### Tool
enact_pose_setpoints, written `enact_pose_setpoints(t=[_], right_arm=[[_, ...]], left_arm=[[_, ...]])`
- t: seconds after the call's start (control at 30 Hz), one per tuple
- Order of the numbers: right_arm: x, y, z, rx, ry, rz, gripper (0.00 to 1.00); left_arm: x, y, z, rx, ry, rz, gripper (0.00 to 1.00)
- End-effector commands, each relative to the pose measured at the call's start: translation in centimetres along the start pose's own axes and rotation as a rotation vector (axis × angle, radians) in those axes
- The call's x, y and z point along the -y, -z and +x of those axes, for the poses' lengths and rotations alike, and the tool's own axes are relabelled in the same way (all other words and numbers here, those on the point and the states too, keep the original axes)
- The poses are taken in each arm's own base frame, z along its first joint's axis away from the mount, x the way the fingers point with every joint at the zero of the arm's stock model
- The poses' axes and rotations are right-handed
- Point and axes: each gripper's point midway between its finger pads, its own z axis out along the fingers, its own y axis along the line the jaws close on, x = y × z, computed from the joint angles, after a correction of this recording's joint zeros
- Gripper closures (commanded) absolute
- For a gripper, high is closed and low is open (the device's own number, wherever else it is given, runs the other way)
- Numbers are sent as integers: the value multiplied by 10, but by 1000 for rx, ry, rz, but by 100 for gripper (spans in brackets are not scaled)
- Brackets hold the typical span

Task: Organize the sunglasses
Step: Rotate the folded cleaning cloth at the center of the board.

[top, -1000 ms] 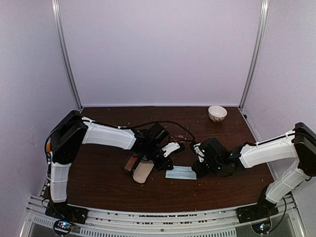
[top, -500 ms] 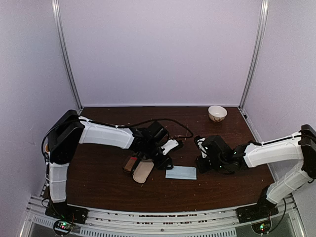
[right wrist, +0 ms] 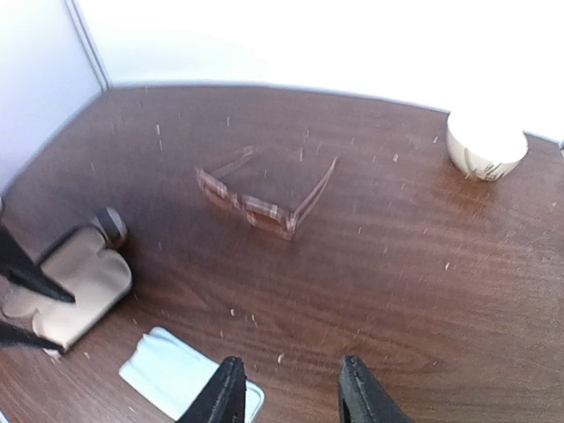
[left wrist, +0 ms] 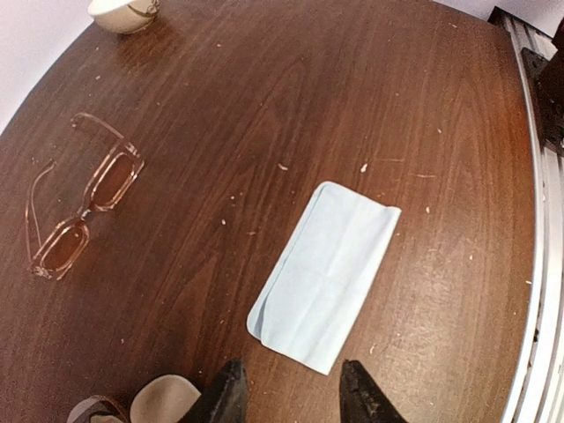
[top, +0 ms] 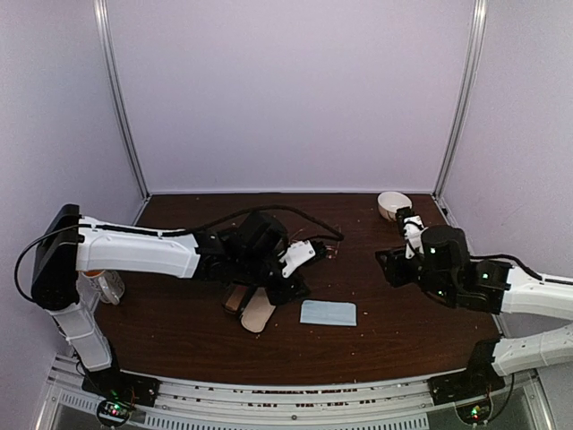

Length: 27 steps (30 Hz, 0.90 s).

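Well ahead of the right gripper [right wrist: 286, 395], now pulled back from the cloth [right wrist: 174, 372], released and empty, the sunglasses [right wrist: 264, 196] lie untouched.

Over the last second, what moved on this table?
The right gripper drew back from the blue cloth toward the far right, open and empty. The left arm's elbow swung outward, while the left gripper stayed by the tan case. The sunglasses, cloth, case and bowl did not move.
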Motion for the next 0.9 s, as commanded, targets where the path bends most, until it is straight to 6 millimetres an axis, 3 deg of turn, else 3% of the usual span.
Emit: enact_pose_setpoints(t=[0.0, 0.03, 0.07, 0.2, 0.37, 0.67, 0.87], right_arm=[[25, 24, -23, 128, -71, 79, 34], [32, 30, -25, 145, -106, 105, 10], [35, 34, -26, 156, -123, 110, 1], [26, 41, -25, 179, -64, 32, 0], [8, 33, -3, 91, 14, -67, 0], [-13, 22, 28, -12, 181, -176, 0], [-22, 9, 30, -19, 269, -192, 0]], left_arm=[[-2, 20, -19, 108, -66, -52, 59], [-1, 23, -20, 116, -73, -56, 59], [-1, 26, -21, 124, -81, -56, 58], [1, 31, -19, 130, -106, -58, 52], [12, 27, -4, 110, -138, -16, 50], [36, -6, 46, -46, -205, 68, 56], [48, -28, 48, -86, -247, 104, 60]])
